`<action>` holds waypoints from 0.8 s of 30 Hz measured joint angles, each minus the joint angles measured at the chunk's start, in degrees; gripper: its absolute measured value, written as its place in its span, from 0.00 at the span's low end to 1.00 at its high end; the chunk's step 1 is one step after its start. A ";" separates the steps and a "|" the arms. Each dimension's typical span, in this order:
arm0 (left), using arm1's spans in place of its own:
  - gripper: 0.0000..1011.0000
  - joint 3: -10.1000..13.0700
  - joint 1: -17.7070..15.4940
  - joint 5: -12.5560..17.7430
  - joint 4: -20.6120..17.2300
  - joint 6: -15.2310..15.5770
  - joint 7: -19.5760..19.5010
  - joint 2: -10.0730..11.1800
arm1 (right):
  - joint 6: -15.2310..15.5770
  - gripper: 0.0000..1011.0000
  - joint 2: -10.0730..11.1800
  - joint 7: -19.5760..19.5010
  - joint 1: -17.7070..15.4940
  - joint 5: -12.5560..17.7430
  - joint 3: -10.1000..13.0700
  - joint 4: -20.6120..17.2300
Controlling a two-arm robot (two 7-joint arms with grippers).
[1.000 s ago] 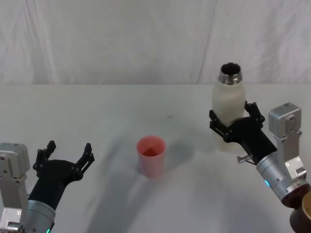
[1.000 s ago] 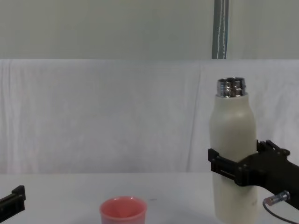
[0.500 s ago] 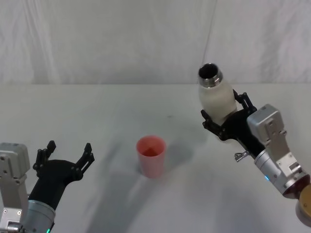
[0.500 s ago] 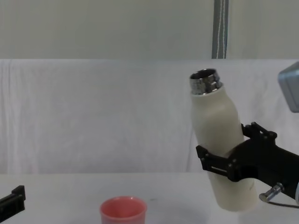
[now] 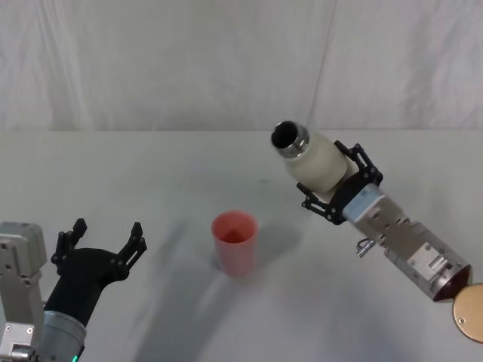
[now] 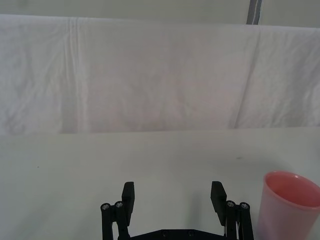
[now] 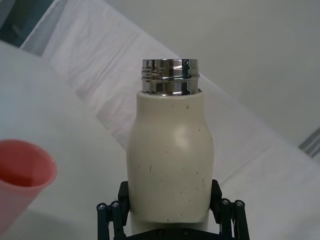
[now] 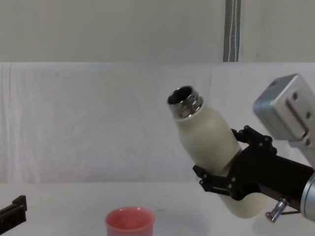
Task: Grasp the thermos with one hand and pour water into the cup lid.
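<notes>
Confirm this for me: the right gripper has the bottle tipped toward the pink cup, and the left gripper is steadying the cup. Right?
Not quite. The left gripper is open and well apart from the pink cup, as the head view shows. The rest stands: the right gripper holds the bottle tipped toward the cup.

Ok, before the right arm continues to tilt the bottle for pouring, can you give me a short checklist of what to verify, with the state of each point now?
1. Grip: right gripper is shut on the thermos, fingers on both sides of its body: ok.
2. Neck open, no cap: ok.
3. Cup lid upright on the table: ok.
4. Mouth over the cup lid: in the head view the neck is to the right of it, not above: not ok.
5. Left gripper open, low at the left, apart from the cup lid: ok.
6. Water level in the thermos: cannot tell.
</notes>
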 joint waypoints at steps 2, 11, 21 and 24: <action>0.99 0.00 0.00 0.00 0.00 0.00 0.00 0.00 | -0.08 0.95 0.32 -0.42 0.21 -1.43 -0.59 -0.03; 0.99 0.00 0.00 0.00 0.00 0.00 0.00 0.00 | -0.18 0.95 1.70 -2.52 1.34 -8.24 -3.67 0.21; 0.99 0.00 0.00 0.00 0.00 0.00 0.00 0.00 | 0.48 0.95 2.23 -4.25 2.16 -12.16 -5.70 1.31; 0.99 0.00 0.00 0.00 0.00 0.00 0.00 0.00 | 1.01 0.95 2.46 -4.95 2.37 -13.70 -6.31 1.37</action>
